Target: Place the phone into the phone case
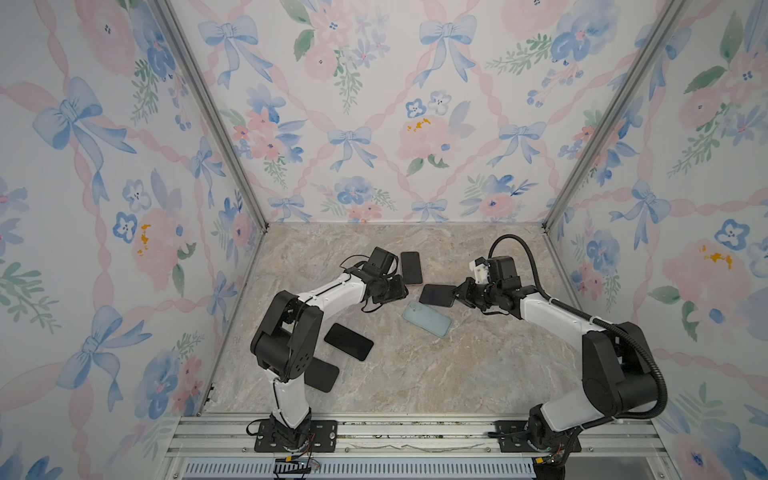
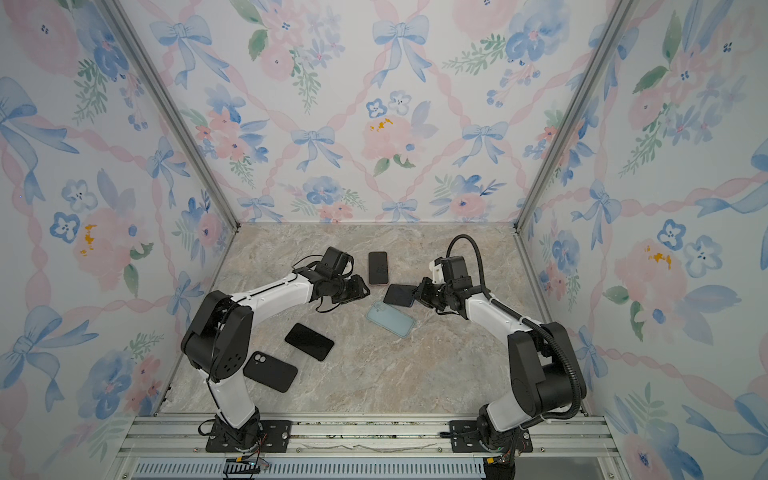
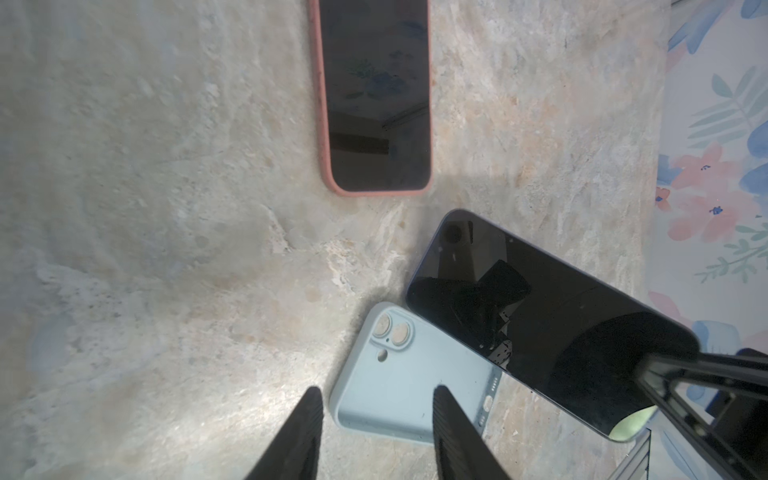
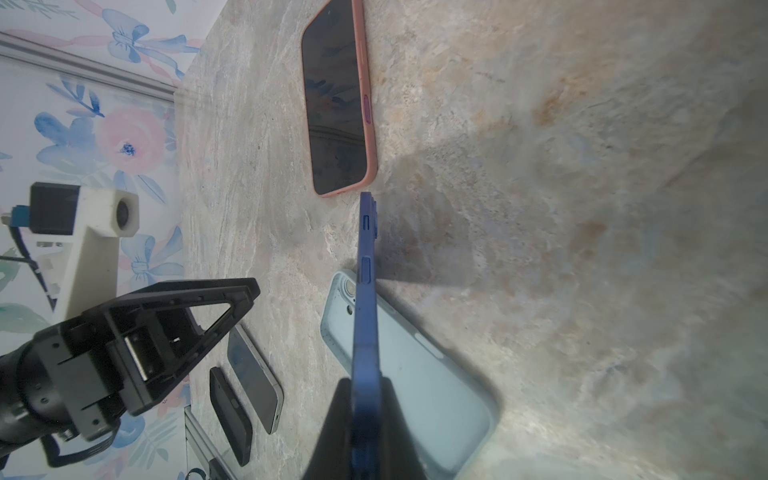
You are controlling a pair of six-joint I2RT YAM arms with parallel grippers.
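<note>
**Blue phone pinched over an empty case**

Nearest the lens, a ribbed aluminium rail (image 1: pixel 415 432) with both arm bases bolted on. Beyond it, a beige marble-patterned tabletop (image 1: pixel 457 374), matte and veined, boxed in on three sides by wallpaper (image 1: pixel 374 104) of pale bows and watercolour flowers, with metal struts at the corners.

At mid-table, a pale blue phone case (image 1: pixel 428 319), lying open side up and empty: soft-looking, round-cornered, the marble showing through its camera holes in the left wrist view (image 3: pixel 407 386).

Just beside its camera end, the blue phone (image 1: pixel 436 295), glossy dark screen upward, pinched at one short end by the right gripper (image 4: pixel 365 380), closed on both faces. Lifted off the marble; contact with the case impossible to tell.

Left gripper (image 3: pixel 378 390) parted, ribbed black fingers (image 3: pixel 307 428) holding nothing, low near the case's camera end.

Farther back, a pink-cased phone (image 1: pixel 411 268), screen up. Near the left arm, a black phone (image 1: pixel 348 341) lying flat and a matte black case (image 2: pixel 270 371), camera cutout showing.
</note>
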